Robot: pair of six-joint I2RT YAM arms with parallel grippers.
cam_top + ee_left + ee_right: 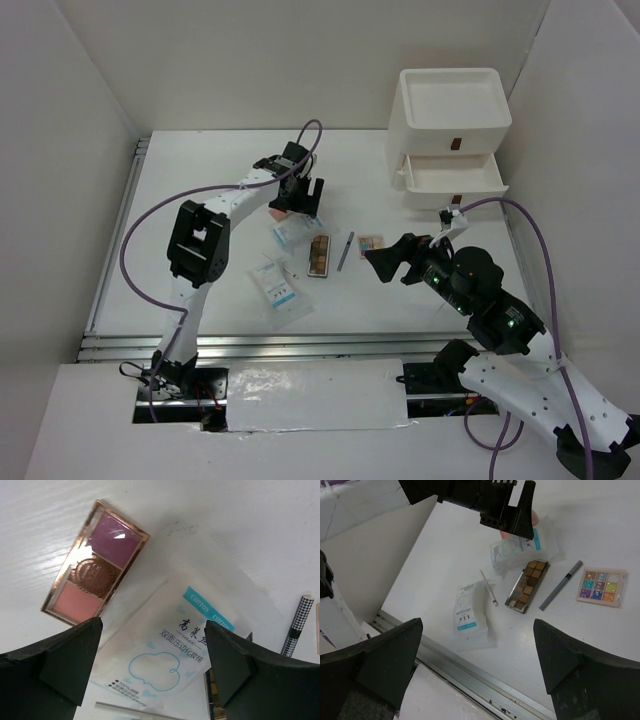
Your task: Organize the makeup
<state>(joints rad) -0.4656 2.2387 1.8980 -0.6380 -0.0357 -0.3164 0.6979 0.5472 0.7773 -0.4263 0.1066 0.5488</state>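
My left gripper (300,195) is open and hovers above a white-and-blue sachet (165,650), fingers either side of it. A pink compact (95,562) with purple, brown and pink pans lies just beyond it. On the table there are also a brown eyeshadow palette (319,256), a thin grey checked pencil (345,250), a multicoloured palette (371,243) and a second sachet (277,285). My right gripper (385,262) is open and empty, raised to the right of the multicoloured palette (601,586). No peach sponges are in view.
A white stacked drawer unit (450,130) stands at the back right with its lower drawer (452,178) pulled open. A thin white stick (489,587) lies between the sachets. A metal rail (300,345) runs along the table's near edge.
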